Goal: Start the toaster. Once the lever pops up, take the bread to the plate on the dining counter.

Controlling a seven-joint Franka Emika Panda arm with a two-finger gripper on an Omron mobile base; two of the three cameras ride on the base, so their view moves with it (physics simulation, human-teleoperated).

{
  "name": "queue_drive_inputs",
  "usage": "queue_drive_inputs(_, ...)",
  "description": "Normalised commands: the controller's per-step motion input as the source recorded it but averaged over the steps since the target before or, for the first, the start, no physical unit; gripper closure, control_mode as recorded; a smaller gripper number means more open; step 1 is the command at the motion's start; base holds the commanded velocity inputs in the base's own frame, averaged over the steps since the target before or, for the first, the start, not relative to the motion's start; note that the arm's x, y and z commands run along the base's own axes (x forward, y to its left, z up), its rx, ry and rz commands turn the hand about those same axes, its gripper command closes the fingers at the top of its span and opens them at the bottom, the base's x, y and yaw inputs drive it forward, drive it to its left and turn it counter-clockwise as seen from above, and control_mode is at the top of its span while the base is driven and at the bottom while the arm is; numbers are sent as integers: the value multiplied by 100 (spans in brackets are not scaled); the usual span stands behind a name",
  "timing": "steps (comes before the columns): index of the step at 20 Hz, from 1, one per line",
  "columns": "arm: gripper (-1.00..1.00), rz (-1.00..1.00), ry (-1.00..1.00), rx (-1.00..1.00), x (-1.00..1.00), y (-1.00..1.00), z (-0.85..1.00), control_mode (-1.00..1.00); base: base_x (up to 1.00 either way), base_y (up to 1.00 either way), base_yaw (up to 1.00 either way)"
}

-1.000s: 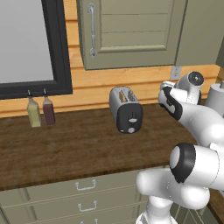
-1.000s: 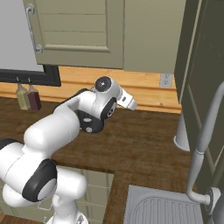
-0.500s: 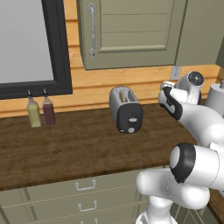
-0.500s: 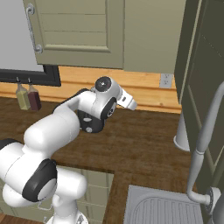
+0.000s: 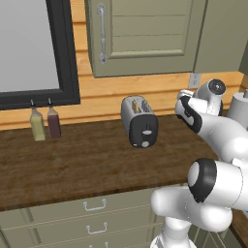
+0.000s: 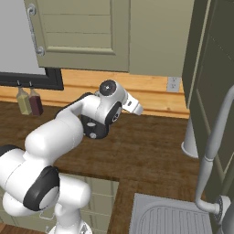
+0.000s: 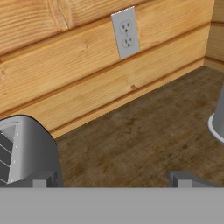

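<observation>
The silver toaster [image 5: 139, 122] stands on the dark wood counter [image 5: 87, 164], its black end panel facing the base. A tan slice of bread [image 5: 137, 105] sits in one of its slots. My gripper [image 7: 111, 181] hovers to the right of the toaster, aimed at the wall behind the counter. It is open, its fingertips [image 7: 41, 181] wide apart with nothing between them. The toaster's rounded side [image 7: 26, 148] is at the left of the hand view. The white hand [image 5: 184, 99] hangs level with the toaster's top. The plate and the dining counter are out of view.
Two bottles [image 5: 44, 123] stand at the back left under a dark-framed window. A wall outlet [image 7: 126, 33] is on the wood backsplash. To the right are a grey cylinder [image 6: 189, 137], a faucet [image 6: 215, 137] and a sink [image 6: 169, 217]. Green cabinets [image 5: 145, 34] hang above.
</observation>
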Motion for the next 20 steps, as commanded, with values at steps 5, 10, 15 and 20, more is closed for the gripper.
queue_drive_inputs(5,-100,0,0,0,0,0,0,-100,0,0,0)
queue_drive_inputs(10,-100,0,0,0,0,0,0,-100,0,0,0)
queue_drive_inputs(15,-100,0,0,0,0,0,0,-100,0,0,0)
queue_drive_inputs(20,-100,0,0,0,0,0,0,-100,0,0,0)
